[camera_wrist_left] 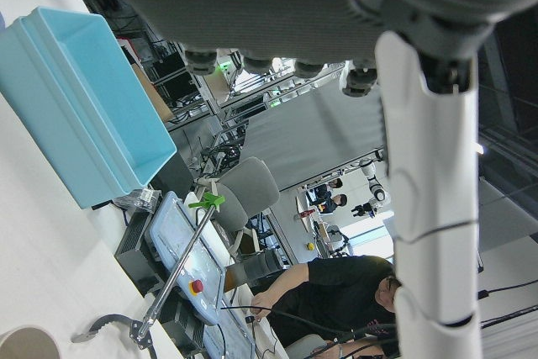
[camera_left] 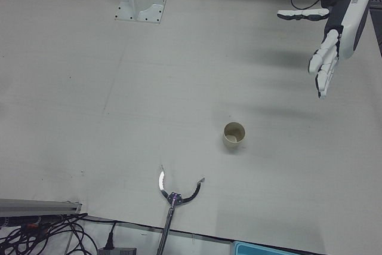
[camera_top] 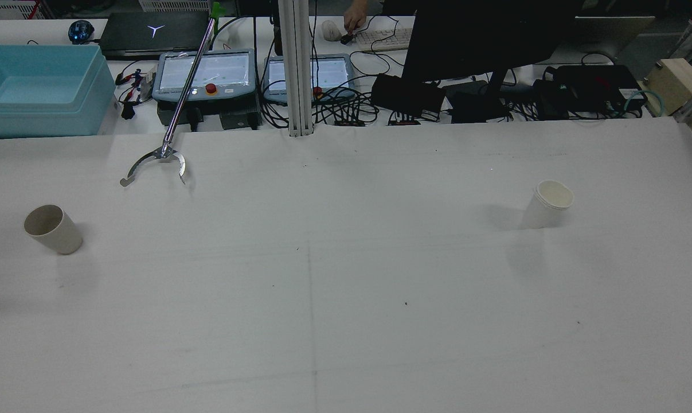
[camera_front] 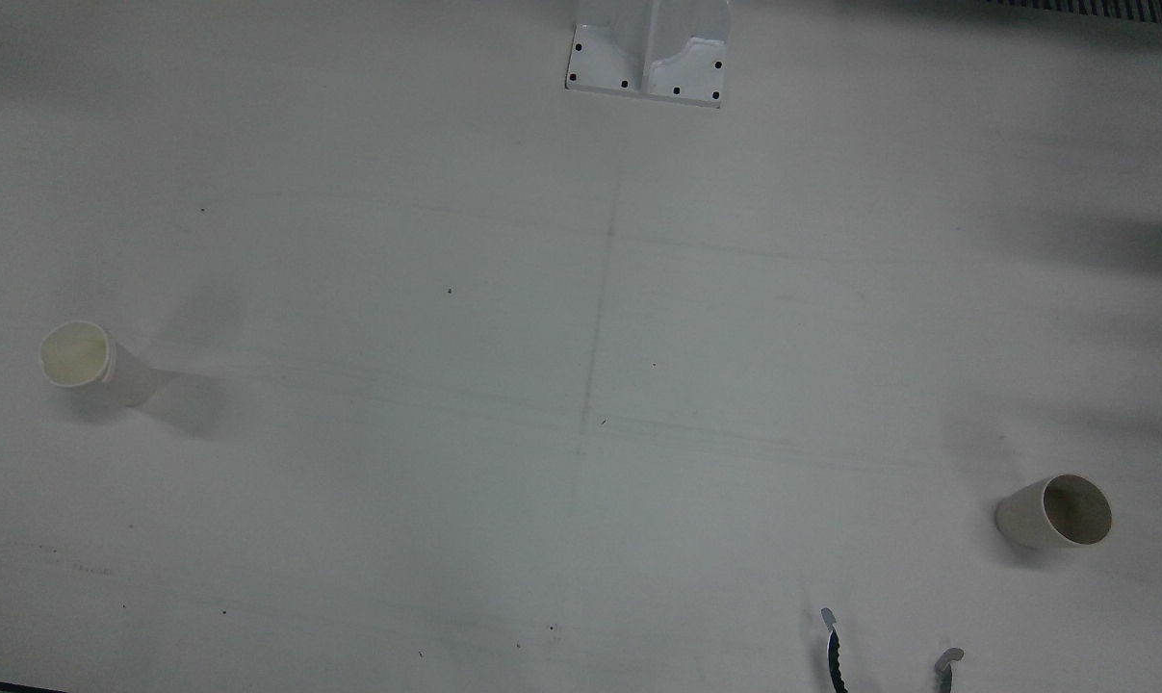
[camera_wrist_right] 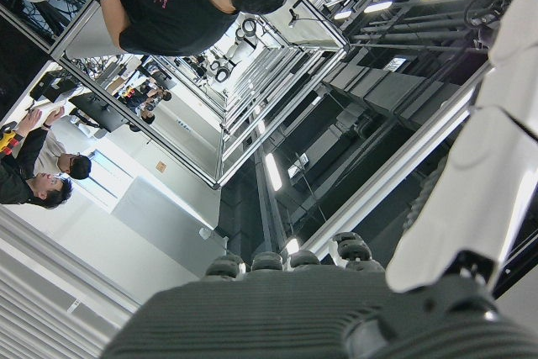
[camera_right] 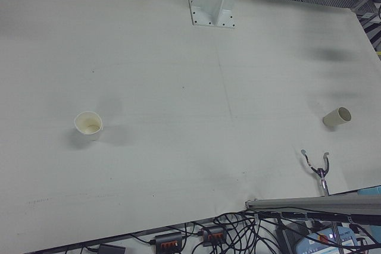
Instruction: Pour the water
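since both cups stand far apart, a fast grab could tip the beige cup (camera_left: 234,135); left hand (camera_left: 334,34) fingers wide, holding nothing; right hand (camera_wrist_right: 471,199) fingers: open.

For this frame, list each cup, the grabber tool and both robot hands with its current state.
Beige cup: upright on the table, untouched, looks empty.
White cup: upright on the table, untouched; contents cannot be told.
Grabber tool: claws open, near the beige cup, holding nothing.
Left robot hand: open, raised above the table, holding nothing.
Right robot hand: only its own camera shows it; open.
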`<move>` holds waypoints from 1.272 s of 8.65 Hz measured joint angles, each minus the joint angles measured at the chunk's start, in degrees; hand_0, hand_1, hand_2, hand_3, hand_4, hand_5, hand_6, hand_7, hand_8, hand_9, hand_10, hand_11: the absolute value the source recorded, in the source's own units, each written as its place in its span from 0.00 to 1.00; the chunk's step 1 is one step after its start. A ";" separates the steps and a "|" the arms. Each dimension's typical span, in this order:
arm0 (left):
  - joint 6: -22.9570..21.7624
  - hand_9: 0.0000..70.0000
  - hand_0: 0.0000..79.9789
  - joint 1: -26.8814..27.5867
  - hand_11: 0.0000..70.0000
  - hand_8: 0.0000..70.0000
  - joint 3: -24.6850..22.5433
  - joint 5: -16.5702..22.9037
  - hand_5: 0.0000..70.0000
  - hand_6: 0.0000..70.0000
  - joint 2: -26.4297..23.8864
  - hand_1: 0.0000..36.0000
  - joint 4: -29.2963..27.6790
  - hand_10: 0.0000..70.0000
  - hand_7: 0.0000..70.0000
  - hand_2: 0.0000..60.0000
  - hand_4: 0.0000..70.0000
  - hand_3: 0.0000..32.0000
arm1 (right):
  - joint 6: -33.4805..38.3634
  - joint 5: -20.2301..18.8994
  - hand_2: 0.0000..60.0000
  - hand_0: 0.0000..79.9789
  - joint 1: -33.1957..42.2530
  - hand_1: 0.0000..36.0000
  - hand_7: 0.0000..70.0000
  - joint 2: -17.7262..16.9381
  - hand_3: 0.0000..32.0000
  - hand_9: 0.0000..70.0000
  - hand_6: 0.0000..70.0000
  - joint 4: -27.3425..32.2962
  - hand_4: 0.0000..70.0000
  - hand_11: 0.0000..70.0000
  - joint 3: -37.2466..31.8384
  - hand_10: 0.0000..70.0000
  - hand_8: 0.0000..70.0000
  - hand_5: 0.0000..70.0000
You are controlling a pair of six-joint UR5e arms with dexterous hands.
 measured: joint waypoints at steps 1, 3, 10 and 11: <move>-1.19 0.00 0.79 0.00 0.04 0.00 0.81 -0.33 0.00 0.00 0.10 0.60 -0.02 0.00 0.00 0.00 0.11 0.13 | -0.57 0.26 0.10 0.57 -0.80 0.30 0.00 0.22 0.00 0.00 0.00 0.05 0.07 0.00 -0.08 0.00 0.00 0.00; -3.55 0.00 0.77 0.11 0.06 0.00 1.08 -3.97 0.00 0.00 -0.16 0.57 -0.75 0.01 0.00 0.00 0.10 0.27 | -1.57 1.93 0.12 0.53 -1.33 0.26 0.00 -1.27 0.00 0.02 0.00 -0.02 0.08 0.01 -0.15 0.00 0.00 0.00; 8.13 0.00 0.81 12.52 0.08 0.00 5.03 -17.36 0.01 0.00 0.96 0.59 -11.52 0.03 0.02 0.00 0.16 0.13 | 1.41 4.57 0.12 0.57 -3.80 0.30 0.00 4.02 0.00 0.03 0.00 1.83 0.07 0.00 -2.17 0.00 0.00 0.00; 7.52 0.00 0.85 16.82 0.07 0.00 6.43 -18.44 0.02 0.00 1.02 0.61 -12.53 0.02 0.03 0.00 0.17 0.06 | 1.96 4.43 0.13 0.57 -3.30 0.30 0.00 3.14 0.00 0.03 0.00 1.85 0.07 0.00 -1.31 0.00 0.00 0.00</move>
